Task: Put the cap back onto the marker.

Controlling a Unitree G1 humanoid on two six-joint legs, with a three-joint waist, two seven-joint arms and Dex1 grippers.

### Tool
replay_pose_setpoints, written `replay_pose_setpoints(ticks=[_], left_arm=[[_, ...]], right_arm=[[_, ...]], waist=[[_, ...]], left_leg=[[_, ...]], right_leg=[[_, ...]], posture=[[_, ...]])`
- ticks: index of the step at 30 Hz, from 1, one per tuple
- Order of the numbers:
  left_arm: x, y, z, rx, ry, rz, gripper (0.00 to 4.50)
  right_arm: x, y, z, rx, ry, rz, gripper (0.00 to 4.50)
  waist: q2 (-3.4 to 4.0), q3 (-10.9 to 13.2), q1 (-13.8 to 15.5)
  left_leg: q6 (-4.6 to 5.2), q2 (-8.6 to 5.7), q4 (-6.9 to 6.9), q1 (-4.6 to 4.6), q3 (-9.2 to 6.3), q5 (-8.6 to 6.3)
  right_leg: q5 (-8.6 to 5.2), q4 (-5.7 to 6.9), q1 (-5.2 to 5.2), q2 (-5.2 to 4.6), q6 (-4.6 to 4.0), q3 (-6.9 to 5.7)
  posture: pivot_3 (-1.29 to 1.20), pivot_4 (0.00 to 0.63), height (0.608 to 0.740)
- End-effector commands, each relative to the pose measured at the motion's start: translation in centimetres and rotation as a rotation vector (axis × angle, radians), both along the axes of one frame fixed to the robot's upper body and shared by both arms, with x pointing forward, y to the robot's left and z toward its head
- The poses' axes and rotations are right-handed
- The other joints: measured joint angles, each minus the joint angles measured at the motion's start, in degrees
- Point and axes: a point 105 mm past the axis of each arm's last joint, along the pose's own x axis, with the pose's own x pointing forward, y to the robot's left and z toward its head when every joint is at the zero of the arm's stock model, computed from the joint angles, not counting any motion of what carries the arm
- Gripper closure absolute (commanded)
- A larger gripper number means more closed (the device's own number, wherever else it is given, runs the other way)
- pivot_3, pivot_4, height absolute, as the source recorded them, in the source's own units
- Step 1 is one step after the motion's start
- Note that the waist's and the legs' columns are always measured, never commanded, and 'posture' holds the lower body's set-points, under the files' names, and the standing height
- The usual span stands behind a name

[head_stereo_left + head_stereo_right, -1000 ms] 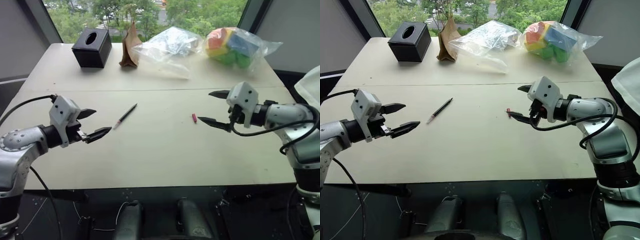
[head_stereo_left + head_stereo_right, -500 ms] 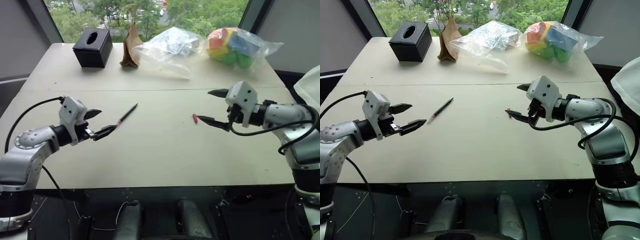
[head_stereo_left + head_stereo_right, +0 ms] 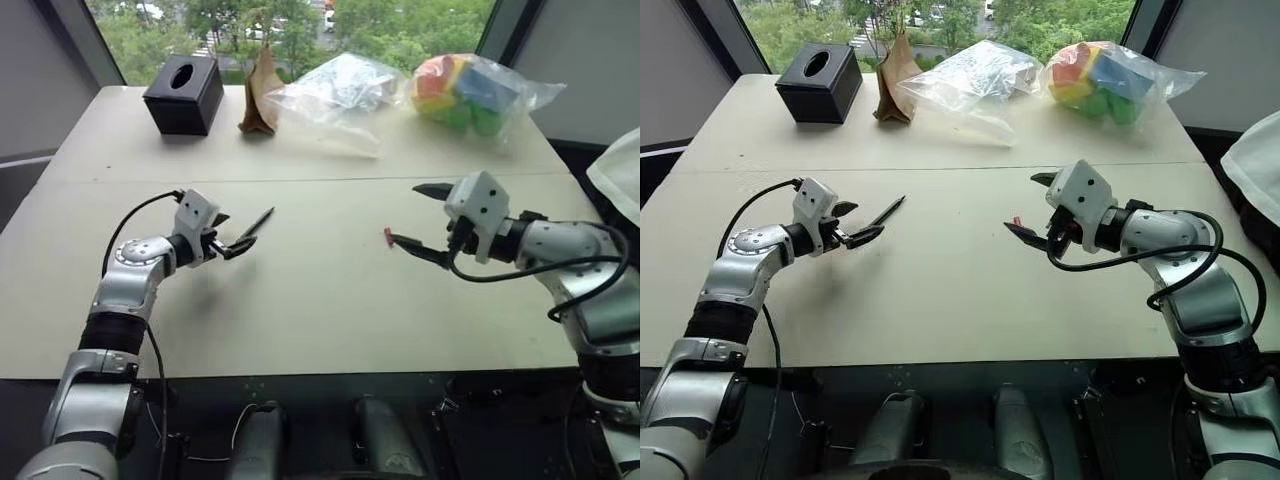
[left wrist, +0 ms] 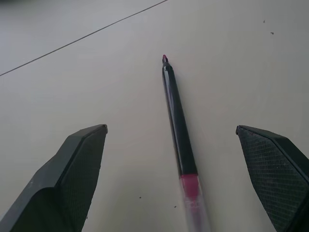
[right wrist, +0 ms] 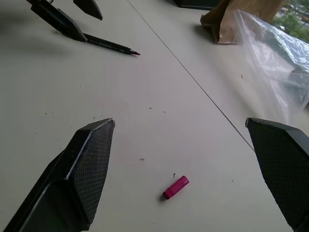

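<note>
Both arms outstretched, left claw (image 3: pixel 233 240) straddling marker (image 4: pixel 177 126), right claw (image 3: pixel 412 216) gaping near cap (image 5: pixel 175 187).

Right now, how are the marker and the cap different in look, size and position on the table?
The marker is long, thin and mostly black with a small red tip; the cap is a short, pinkish-red stub. The marker lies between the open fingers of the left claw; the cap lies just ahead of the open right claw. Both lie flat on the table, apart from each other, and neither is gripped.
</note>
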Motion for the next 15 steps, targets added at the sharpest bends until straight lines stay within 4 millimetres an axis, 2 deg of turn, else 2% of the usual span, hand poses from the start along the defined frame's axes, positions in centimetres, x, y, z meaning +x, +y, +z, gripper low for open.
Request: replay_pose_setpoints(ticks=[1,15], left_arm=[[0.9,-0.1,0.9,0.022,-0.048,0.001,0.02],[2.5,-0.7,-1.0,0.047,0.005,0.021,0.02]], right_arm=[[-0.4,-0.1,1.7,0.009,-0.077,-0.009,0.0],[-0.2,-0.4,2.0,0.013,-0.111,-0.034,0.0]], waist=[[-0.01,0.0,0.0],[-0.02,0.0,0.2]], left_leg=[[0.0,0.0,0.02,-0.04,-0.01,0.0],[0.0,-0.05,0.17,-0.21,-0.07,0.01]], right_leg=[[0.0,0.0,-0.02,0.0,0.0,0.0],[0.01,0.11,-0.14,-0.01,0.02,-0.05]], posture=[[0.0,0.15,0.74],[0.0,0.15,0.74]])
